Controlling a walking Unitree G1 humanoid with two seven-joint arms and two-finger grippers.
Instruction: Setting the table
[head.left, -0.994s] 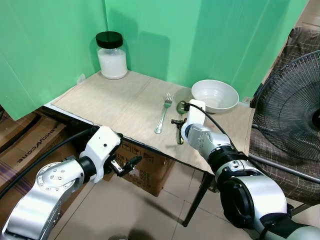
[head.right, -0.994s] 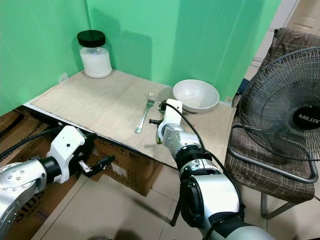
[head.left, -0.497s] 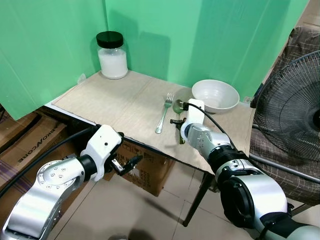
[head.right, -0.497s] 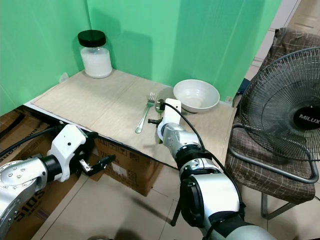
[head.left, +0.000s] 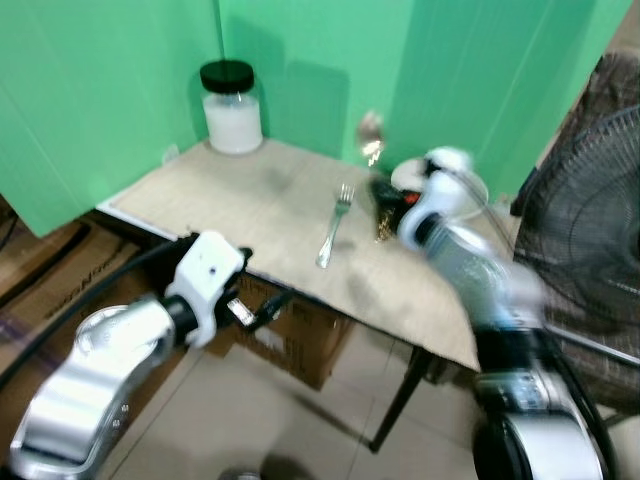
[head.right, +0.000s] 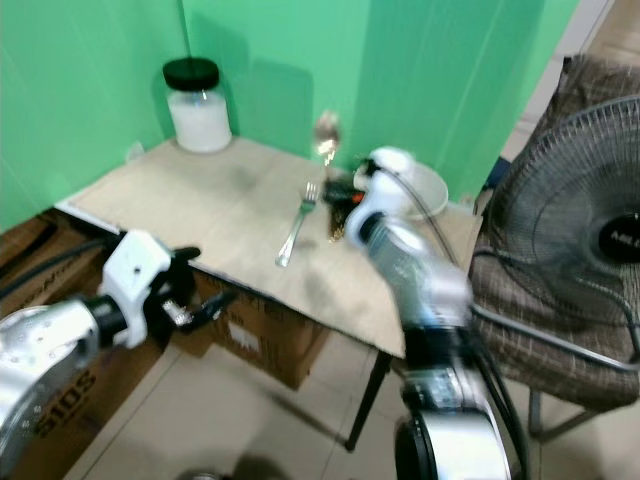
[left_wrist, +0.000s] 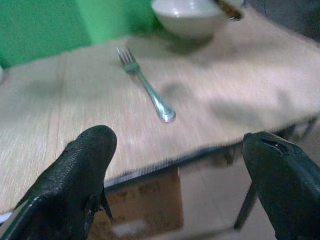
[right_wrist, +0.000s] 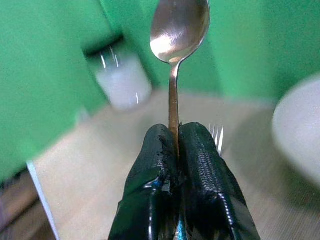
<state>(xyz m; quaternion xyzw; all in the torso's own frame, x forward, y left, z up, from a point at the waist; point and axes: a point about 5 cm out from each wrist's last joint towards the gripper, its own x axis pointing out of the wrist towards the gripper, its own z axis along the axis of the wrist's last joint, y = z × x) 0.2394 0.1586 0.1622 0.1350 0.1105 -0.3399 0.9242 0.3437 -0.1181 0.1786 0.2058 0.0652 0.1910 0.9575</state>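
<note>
Left eye view, blurred, looks down on a pale wood-grain tabletop (head.left: 260, 200) set into a corner of green backdrop panels (head.left: 100, 90), with cardboard boxes (head.left: 300, 335) beneath its near edge and tiled floor (head.left: 300, 430) below. At the far left corner of the tabletop stands a glass jar (head.left: 232, 108) with a black lid and white contents. Low on the left, the left gripper (head.left: 262, 310) hangs in front of the table edge, above the level of the surface, its jaws spread wide and empty; the left wrist view shows its two black fingertips (left_wrist: 80, 175) well apart. Near the middle of the tabletop lies a silver fork (head.left: 335, 223), tines pointing toward the backdrop, handle toward the near edge. Just to the right of it, the right gripper (right_wrist: 175, 150) is raised above the tabletop with its jaws clamped together on the handle of a spoon (right_wrist: 177, 35). The spoon is shiny metal, held upright with its oval bowl at the top, its thin neck running down between the black pads; it is up in the air in front of the green panel, between the fork and a white bowl (left_wrist: 192, 17) that sits on the tabletop toward the right. At the far right stands a dark wire-cage fan (head.right: 590, 230) beside a patterned chair (head.right: 550, 330).
</note>
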